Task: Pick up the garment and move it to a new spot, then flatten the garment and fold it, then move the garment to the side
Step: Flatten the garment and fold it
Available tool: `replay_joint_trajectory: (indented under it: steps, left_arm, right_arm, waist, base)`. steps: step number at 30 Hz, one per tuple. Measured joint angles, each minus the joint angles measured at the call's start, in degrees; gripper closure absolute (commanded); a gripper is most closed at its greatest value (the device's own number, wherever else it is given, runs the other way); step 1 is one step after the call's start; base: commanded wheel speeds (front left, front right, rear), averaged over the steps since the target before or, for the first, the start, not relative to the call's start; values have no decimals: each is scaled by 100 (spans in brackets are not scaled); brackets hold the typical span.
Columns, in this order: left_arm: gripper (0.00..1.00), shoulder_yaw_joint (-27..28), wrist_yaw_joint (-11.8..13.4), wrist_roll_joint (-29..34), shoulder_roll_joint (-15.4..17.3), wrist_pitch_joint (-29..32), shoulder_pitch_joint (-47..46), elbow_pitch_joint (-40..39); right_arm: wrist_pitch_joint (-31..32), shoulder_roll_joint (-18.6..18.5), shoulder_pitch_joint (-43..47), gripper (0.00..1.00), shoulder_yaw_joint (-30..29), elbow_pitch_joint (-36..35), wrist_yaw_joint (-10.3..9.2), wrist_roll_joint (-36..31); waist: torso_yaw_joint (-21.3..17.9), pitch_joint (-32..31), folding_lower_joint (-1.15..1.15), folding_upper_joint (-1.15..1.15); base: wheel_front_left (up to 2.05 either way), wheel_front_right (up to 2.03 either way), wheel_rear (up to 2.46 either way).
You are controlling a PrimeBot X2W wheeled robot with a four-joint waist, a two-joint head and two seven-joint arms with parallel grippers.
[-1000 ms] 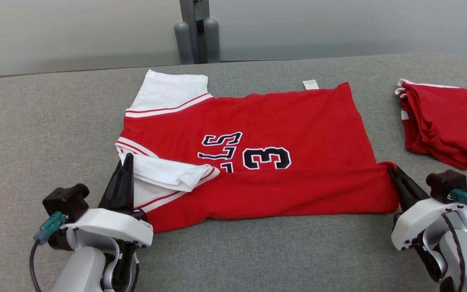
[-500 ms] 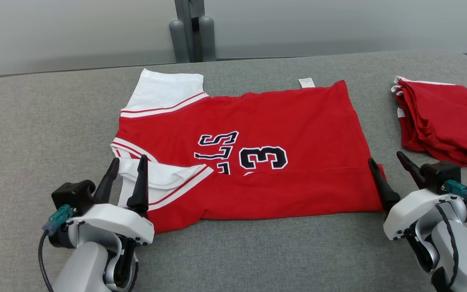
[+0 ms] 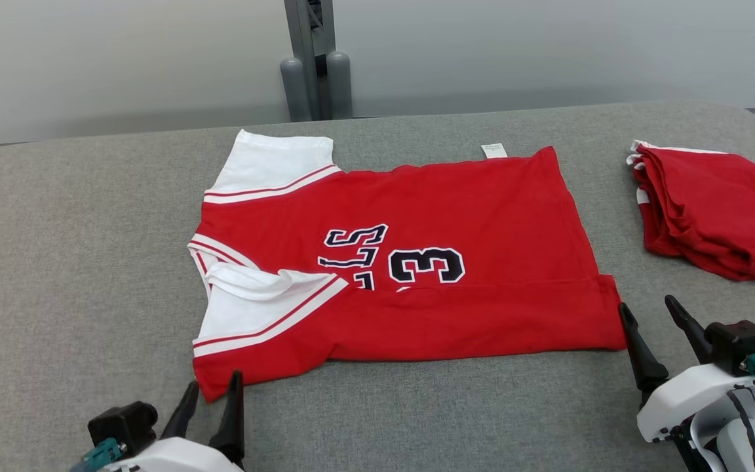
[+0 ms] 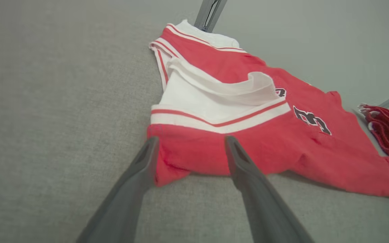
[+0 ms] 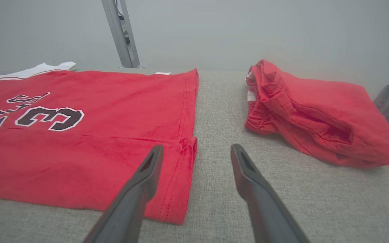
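Left gripper [image 3: 213,382], fingers spread, points at the garment's [image 3: 456,210] near-left corner. Right gripper [image 3: 646,303], likewise spread, is just beside its near-right hem. The garment lies flat on the grey bench [image 3: 56,262], with a folded red pile [image 3: 712,203] to its right and a wall [image 3: 548,46] behind.

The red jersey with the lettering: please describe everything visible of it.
The red jersey looks like soft cloth, with white sleeves trimmed in red stripes and dark, white-outlined lettering. It lies flat on the grey padded table, sleeves toward the robot's left, its near long edge folded over part of the lettering; a small white tag shows at the far edge. The left gripper and right gripper, both open, sit at its near corners.
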Motion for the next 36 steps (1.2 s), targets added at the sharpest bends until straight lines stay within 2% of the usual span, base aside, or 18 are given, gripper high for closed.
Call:
replay_joint_trajectory:
  steps: [5, 11, 12, 13, 14, 15, 16, 22, 30, 31, 32, 33, 35, 36]
  left_arm:
    - [0, -16, 236, -34, 83, 345, 200, -286]
    - [0, 68, 372, -22, 212, 549, -102, 27]
    - [5, 63, 364, -47, 210, 611, -137, 96]
    - [43, 51, 359, -82, 212, 701, -170, 176]
    - [58, 49, 333, -121, 210, 744, -194, 235]
    - [85, 52, 310, -147, 209, 747, -220, 276]
    - [100, 54, 304, -151, 215, 770, -251, 321]
    - [100, -13, 107, -234, 271, 876, -311, 512]
    - [100, -96, -91, -248, 333, 794, -239, 432]
    - [100, -105, -111, -252, 337, 792, -241, 421]
    - [100, -116, -143, -252, 345, 792, -243, 415]
    - [100, -127, -147, -252, 354, 792, -246, 411]
    - [100, -142, -171, -248, 385, 783, -258, 399]
    - [100, -147, -187, -224, 411, 762, -264, 388]
  right_arm:
    - [1, 29, 26, 0, -53, -73, 0, -52]
    - [0, 93, -62, 0, 98, -82, 0, -100]
    - [0, 92, -90, 0, 121, -80, 0, -99]
    - [1, 88, -109, 0, 152, -81, 0, -93]
    - [1, 80, -116, 0, 168, -80, 0, -67]
    - [0, 74, -115, 0, 191, -70, 0, -40]
    - [0, 66, -115, 0, 218, -47, 0, -27]
    - [0, 30, -116, 0, 489, 201, 0, 285]
    - [153, 7, -297, 0, 1053, 989, 0, 826]
    - [164, -1, -354, 5, 1126, 1051, 0, 895]
    - [167, -8, -402, 40, 1188, 1103, 0, 964]
    - [165, -15, -455, 57, 1244, 1158, 0, 1018]
    - [147, -31, -539, 100, 1372, 1224, 0, 1145]
    - [142, -34, -579, 100, 1448, 1249, 1, 1193]
  waist:
    - [37, 61, 0, 0]
    - [-35, 169, 0, 0]
    - [-56, 181, 0, 0]
    - [-78, 190, 0, 0]
    - [-100, 198, 0, 0]
    - [-119, 201, 0, 0]
    - [-135, 200, 0, 0]
    - [-172, 136, 0, 0]
    - [-72, 75, 0, 0]
    - [-64, 82, 0, 0]
    - [-56, 92, 0, 0]
    - [-49, 103, 0, 0]
    - [-40, 123, 0, 0]
    - [-38, 132, 0, 0]
  base:
    - [0, 0, 0]
    - [0, 0, 0]
    - [0, 0, 0]
    - [0, 0, 0]
    - [0, 0, 0]
    - [0, 0, 0]
    - [0, 0, 0]
    - [0, 0, 0]
    - [0, 0, 0]
    - [0, 0, 0]
    - [0, 0, 0]
    - [0, 0, 0]
    - [0, 0, 0]
    - [0, 0, 0]
